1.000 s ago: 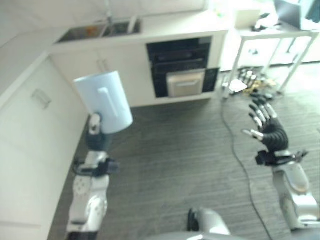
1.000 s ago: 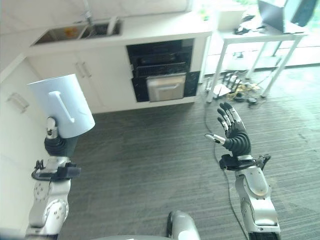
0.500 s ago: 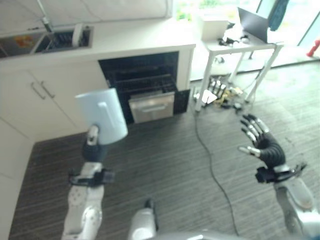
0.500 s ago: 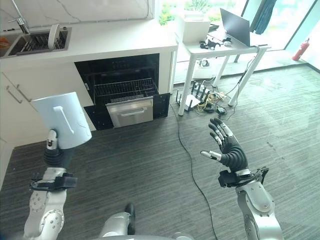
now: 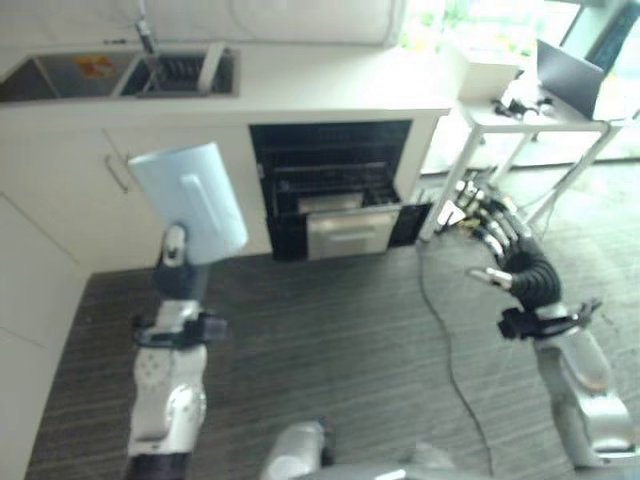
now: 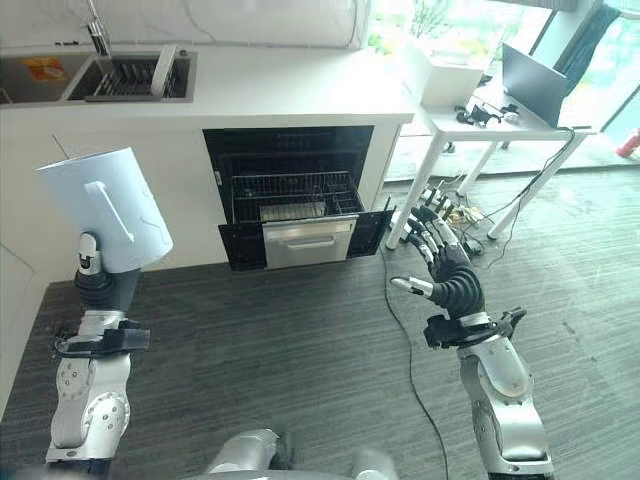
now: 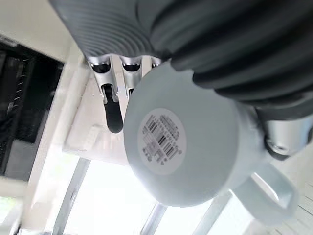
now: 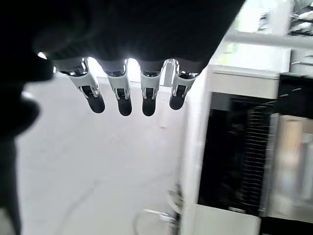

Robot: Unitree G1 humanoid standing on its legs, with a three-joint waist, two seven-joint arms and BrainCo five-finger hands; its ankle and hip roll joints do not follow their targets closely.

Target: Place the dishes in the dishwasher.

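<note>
One dish is in play: a pale blue mug (image 6: 105, 208), carried tilted in the left hand (image 7: 205, 68), w/ its base and label facing the left wrist cam and the handle (image 7: 268, 193) sticking out to the side. Fingers and thumb are wrapped round the mug body, prob. so it rides steady on the way over and can go rim-down on a rack. Right hand (image 6: 448, 277) hangs in the air w/ fingers straight and spread, holding nothing, likely kept free for the rack or door. Dishwasher (image 6: 290, 195) sits under the white counter (image 6: 280, 95), open, w/ its wire rack (image 6: 292, 192) pulled part way out; it's well apart from both hands, bare dark floor (image 6: 300, 350) between. A sink (image 6: 130, 78) w/ a drying rack is set in the counter. Beside the dishwasher stands a white desk (image 6: 490, 125) w/ a laptop (image 6: 532, 72), and a power strip and cables (image 6: 440, 205) lie under it, near the right hand's side of the route, so the approach prob. wants to stay left of those.
</note>
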